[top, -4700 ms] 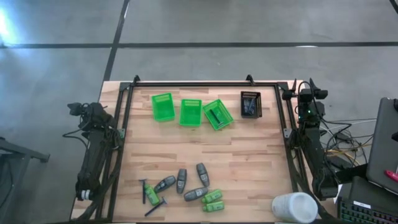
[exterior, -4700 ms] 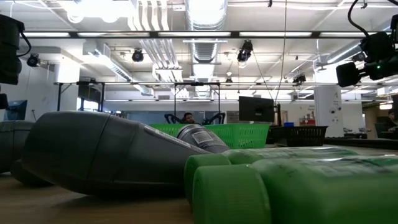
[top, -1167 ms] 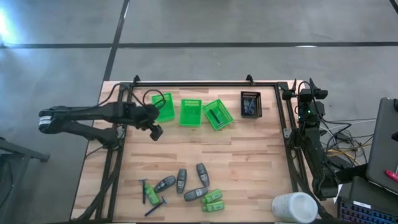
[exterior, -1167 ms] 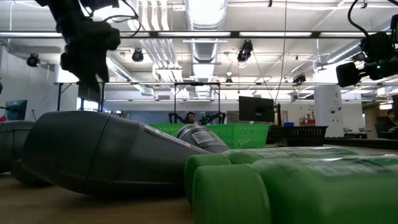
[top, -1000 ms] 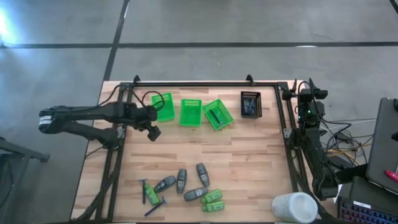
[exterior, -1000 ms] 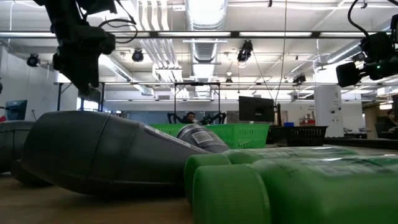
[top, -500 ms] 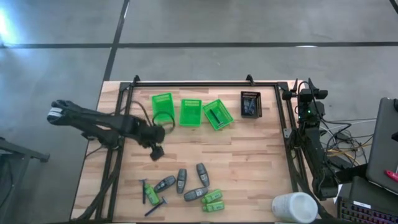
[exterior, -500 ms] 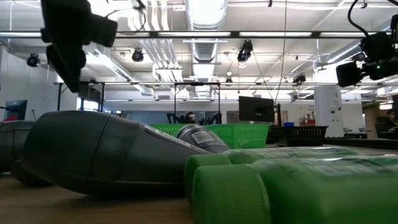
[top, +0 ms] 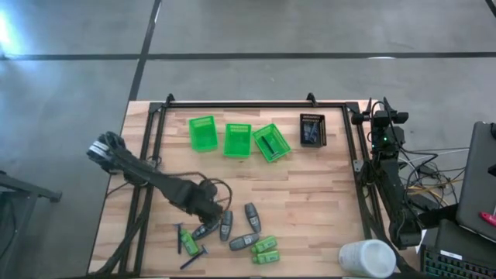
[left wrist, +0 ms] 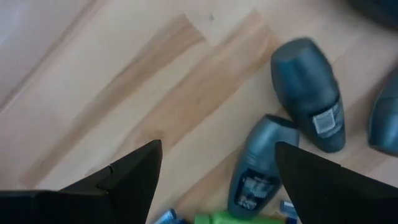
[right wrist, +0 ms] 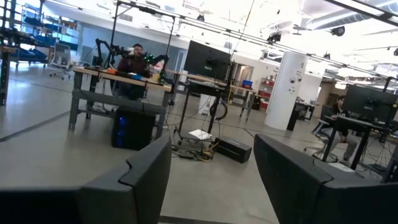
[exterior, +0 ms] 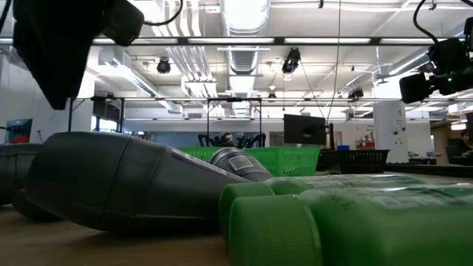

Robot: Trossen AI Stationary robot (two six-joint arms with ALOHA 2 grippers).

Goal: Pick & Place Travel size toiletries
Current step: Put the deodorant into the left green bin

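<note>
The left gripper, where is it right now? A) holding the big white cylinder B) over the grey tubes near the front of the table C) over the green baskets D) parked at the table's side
B. The high view shows the left gripper reaching down over the dark grey tubes, and its wrist view shows open fingers above two tubes.

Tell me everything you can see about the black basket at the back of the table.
The black basket is a small rectangular bin with dark mesh-like walls, standing upright on the wooden table near its far edge. It sits to the right of the three green baskets, apart from them and touching nothing but the tabletop. Something dark with a bluish glint lies inside, too small to identify. In the low view it shows far off.
</note>
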